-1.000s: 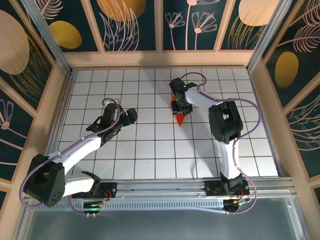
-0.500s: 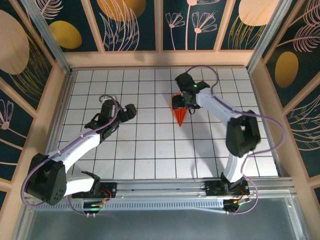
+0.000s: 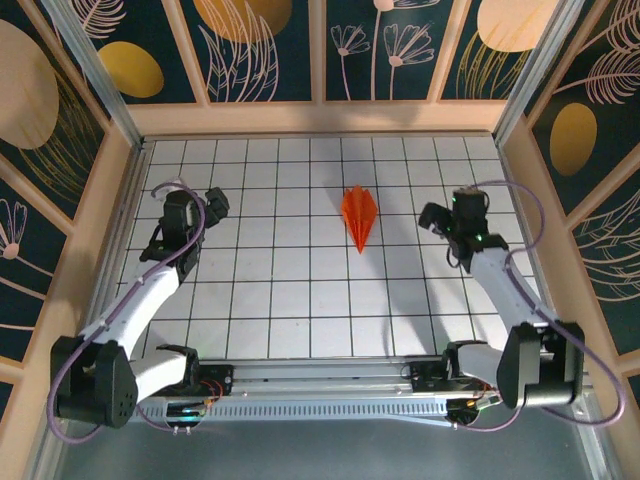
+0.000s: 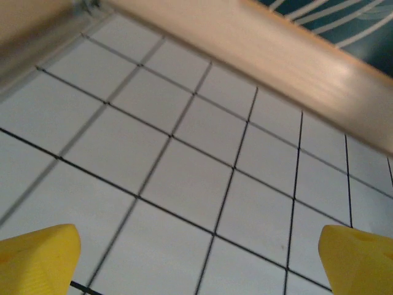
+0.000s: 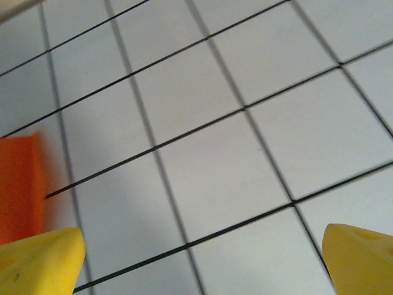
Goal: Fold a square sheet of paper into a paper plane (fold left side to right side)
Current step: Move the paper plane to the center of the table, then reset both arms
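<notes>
Both arms are back off the plane (image 3: 359, 213), jaws apart; I see it lying nose toward me, right arm (image 3: 495, 270) nearer.

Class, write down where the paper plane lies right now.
In the top view the paper plane lies flat on the gridded table, just right of centre in its far half, its narrow tip toward the near edge.

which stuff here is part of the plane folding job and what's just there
Job: paper plane, left gripper, right gripper, both open and apart from the plane.
Just there: gridded table, wooden rim, patterned wall panels.
</notes>
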